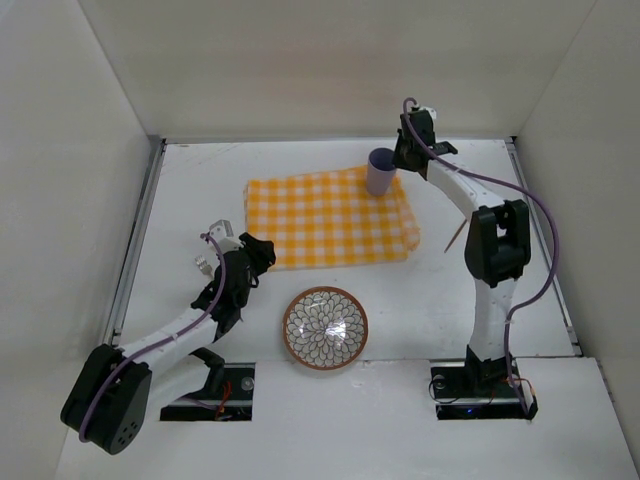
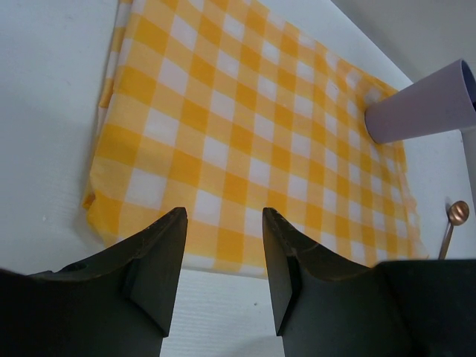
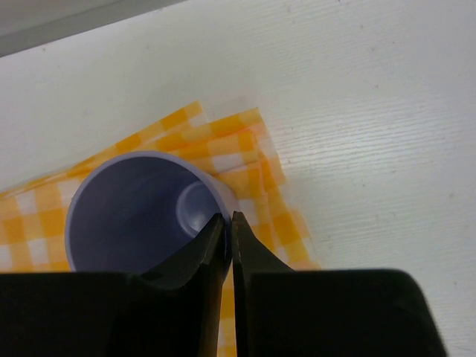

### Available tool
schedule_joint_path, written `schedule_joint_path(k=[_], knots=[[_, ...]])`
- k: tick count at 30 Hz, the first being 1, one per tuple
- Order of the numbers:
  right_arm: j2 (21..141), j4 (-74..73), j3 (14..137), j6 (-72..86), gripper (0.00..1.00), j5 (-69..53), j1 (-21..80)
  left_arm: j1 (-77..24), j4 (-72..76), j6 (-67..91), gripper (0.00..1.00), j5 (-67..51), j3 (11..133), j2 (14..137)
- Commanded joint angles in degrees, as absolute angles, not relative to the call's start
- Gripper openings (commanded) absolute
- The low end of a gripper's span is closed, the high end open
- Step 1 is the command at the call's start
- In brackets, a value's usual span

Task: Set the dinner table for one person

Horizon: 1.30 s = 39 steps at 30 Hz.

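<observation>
Setting for one: cloth down, cup being placed, bowl and spoon to come

The place setting looks about halfway done, judging from how things lie.

At the left, the left hand (image 2: 223, 214) hangs released, its jaws apart and holding nothing. It hovers over the bare white surface (image 1: 200, 180), just short of the near left edge of the checked cloth (image 1: 325, 220). No task item lies between its fingers.

Next along, the patterned bowl (image 1: 325, 327) sits on the bare surface near the arm bases, just in front of the cloth's near edge and not on it. It is near the left hand and well apart from the right one. It probably belongs on the cloth, so that step seems left to do.

In the middle, the cloth lies spread flat on the surface, with nothing on it except at its far right corner.

On that corner stands the lilac cup (image 1: 380, 172), upright with its open mouth up. The right hand (image 3: 227, 217) is clenched on the cup's wall, one finger inside the rim and one outside. The cup seems to be at its place but is not yet let go.

At the right, a thin spoon (image 1: 455, 238) lies on the bare surface just beyond the cloth's right edge, close to the right arm, with neither hand on it. It likely needs bringing in beside the bowl.
</observation>
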<state>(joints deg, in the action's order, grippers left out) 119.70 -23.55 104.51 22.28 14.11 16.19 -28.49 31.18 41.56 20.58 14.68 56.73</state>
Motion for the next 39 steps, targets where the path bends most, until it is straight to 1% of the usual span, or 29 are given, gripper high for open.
schedule_joint_path(k=[1, 4, 5, 6, 11, 14, 17, 20, 21, 22, 23, 25, 26, 27, 28, 29, 30, 32, 33, 36, 39], knots=[[120.15, -22.33, 105.56, 22.23, 0.20, 13.71, 15.95, -28.43, 34.89, 40.69, 0.43, 22.15, 14.24, 56.87], [118.48, -20.05, 102.84, 22.15, 0.43, 13.80, 16.13, -28.17, 34.89, 40.78, 0.43, 22.15, 14.24, 57.04], [117.61, -19.34, 102.14, 22.24, 0.49, 13.80, 16.13, -28.17, 34.89, 40.87, 0.43, 22.15, 14.24, 57.22], [116.73, -18.81, 101.52, 22.32, 0.52, 13.62, 16.13, -28.17, 34.89, 40.87, 0.43, 22.06, 14.24, 57.22], [112.33, -18.54, 99.94, 22.06, 0.56, 13.71, 16.21, -28.17, 34.89, 40.87, 0.43, 22.15, 14.24, 57.13], [107.42, -18.02, 97.04, 22.50, 0.59, 14.24, 16.21, -28.34, 34.89, 40.96, 0.43, 22.15, 14.24, 56.78], [100.13, -16.79, 91.78, 23.11, 0.62, 15.11, 16.21, -28.43, 34.89, 40.78, 0.43, 22.24, 14.15, 56.34], [91.26, -14.34, 82.92, 25.48, 0.63, 15.38, 16.21, -28.96, 34.37, 40.78, 0.43, 22.33, 14.50, 56.43], [88.19, -13.28, 79.05, 26.45, 0.62, 15.03, 16.39, -29.31, 34.28, 40.78, 0.42, 22.32, 14.50, 56.08], [85.11, -12.14, 74.84, 27.50, 0.58, 14.59, 17.17, -29.66, 34.28, 40.61, 0.42, 22.41, 14.50, 55.73], [82.29, -10.91, 70.44, 28.73, 0.50, 13.81, 18.75, -29.84, 34.28, 40.52, 0.41, 22.59, 14.50, 55.46], [77.37, -9.50, 61.66, 30.49, 0.27, 12.40, 23.05, -29.93, 33.93, 40.43, 0.35, 22.85, 14.59, 55.11], [75.08, -9.23, 57.26, 31.63, 0.21, 12.39, 26.11, -30.01, 33.40, 40.43, 0.30, 22.76, 14.76, 55.02], [72.88, -9.23, 53.21, 32.60, 0.19, 12.57, 29.19, -30.10, 32.53, 40.34, 0.26, 22.68, 15.11, 54.85], [70.69, -9.40, 49.35, 33.65, 0.20, 13.00, 31.92, -30.27, 31.91, 40.34, 0.25, 22.85, 15.38, 54.76], [68.49, -9.67, 45.83, 35.23, 0.24, 13.27, 34.82, -30.45, 31.38, 40.25, 0.24, 22.94, 15.64, 54.76], [66.29, -10.28, 42.83, 36.46, 0.32, 13.18, 37.63, -30.54, 31.29, 40.25, 0.24, 23.11, 15.82, 54.93], [62.07, -12.38, 37.90, 40.14, 0.55, 12.92, 42.12, -30.89, 31.20, 40.25, 0.24, 23.29, 16.00, 55.37], [61.01, -13.26, 36.05, 41.82, 0.60, 12.22, 44.14, -31.15, 31.20, 40.25, 0.26, 23.38, 16.08, 55.55], [61.43, -15.29, 33.05, 45.16, 0.64, 10.20, 49.60, -31.51, 31.20, 39.82, 0.32, 24.78, 16.17, 55.55], [63.54, -13.72, 32.34, 47.54, 0.64, 10.20, 53.64, -31.59, 31.11, 39.29, 0.34, 26.10, 16.00, 55.11]])
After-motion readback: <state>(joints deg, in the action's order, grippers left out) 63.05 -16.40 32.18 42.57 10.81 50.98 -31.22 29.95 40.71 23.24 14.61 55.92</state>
